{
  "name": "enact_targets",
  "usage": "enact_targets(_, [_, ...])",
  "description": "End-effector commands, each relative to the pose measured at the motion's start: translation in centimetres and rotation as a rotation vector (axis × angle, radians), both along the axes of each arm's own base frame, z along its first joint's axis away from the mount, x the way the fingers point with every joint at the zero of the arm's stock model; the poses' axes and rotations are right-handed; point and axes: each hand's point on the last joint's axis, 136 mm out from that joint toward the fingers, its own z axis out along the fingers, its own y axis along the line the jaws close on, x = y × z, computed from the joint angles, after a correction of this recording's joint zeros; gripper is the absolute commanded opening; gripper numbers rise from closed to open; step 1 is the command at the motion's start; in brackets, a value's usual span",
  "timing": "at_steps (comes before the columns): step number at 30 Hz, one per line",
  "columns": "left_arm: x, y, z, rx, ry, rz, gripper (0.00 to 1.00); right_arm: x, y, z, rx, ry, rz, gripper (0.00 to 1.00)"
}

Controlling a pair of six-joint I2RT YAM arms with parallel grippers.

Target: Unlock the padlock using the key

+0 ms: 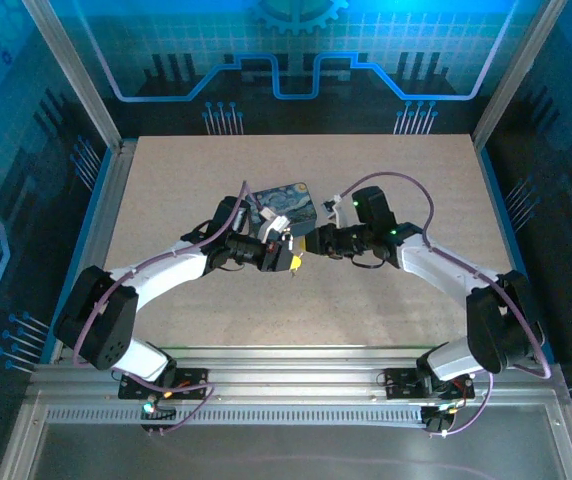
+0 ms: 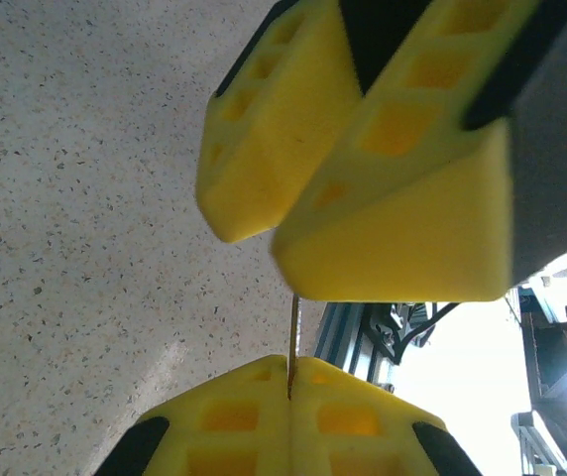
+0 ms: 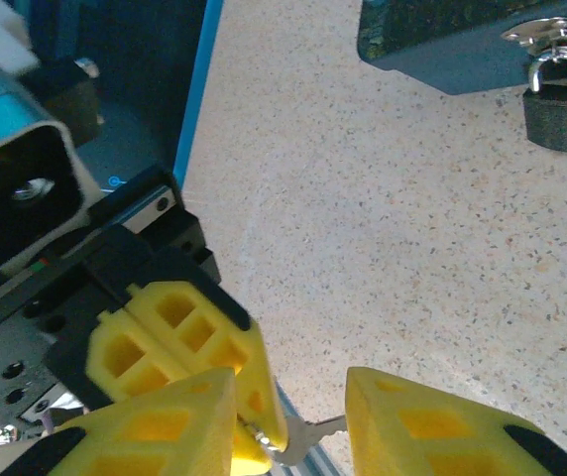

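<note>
My left gripper (image 2: 290, 373) is shut on the key (image 2: 293, 335), which shows here as a thin edge-on sliver rising from between the yellow fingers. In the right wrist view the key (image 3: 315, 444) sticks out of the left gripper's fingers (image 3: 192, 347) into the gap of my right gripper (image 3: 291, 399), whose jaws stand open on either side of it. The small dark padlock (image 3: 562, 102), silver shackle closed, hangs from the hasp of the blue painted box (image 3: 452, 45) at the upper right. From above, both grippers (image 1: 293, 262) (image 1: 319, 243) meet just in front of the box (image 1: 284, 205).
A speckled beige tabletop (image 1: 406, 190) lies all around the box. Blue aluminium frame rails (image 3: 199, 89) border the table, and the metal base rail (image 1: 286, 385) runs along the near edge.
</note>
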Motion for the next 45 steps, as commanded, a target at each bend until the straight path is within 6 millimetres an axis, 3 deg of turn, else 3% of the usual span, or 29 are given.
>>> enact_targets(1, [0.6,-0.1,1.2,-0.014,-0.03,0.002,0.0,0.2,0.9,1.1,0.017,-0.015,0.014,0.31])
enact_targets(19, [0.7,0.3,0.9,-0.019,-0.019,0.021,0.0,-0.5,0.8,2.2,0.087,-0.026,0.032,0.3])
enact_targets(35, [0.7,0.5,1.4,-0.04,-0.029,0.026,0.0,-1.0,1.3,0.7,0.062,-0.003,0.063,0.3])
enact_targets(45, [0.8,0.5,1.7,-0.059,-0.03,0.032,0.0,-1.2,1.7,1.0,0.103,0.005,0.075,0.17])
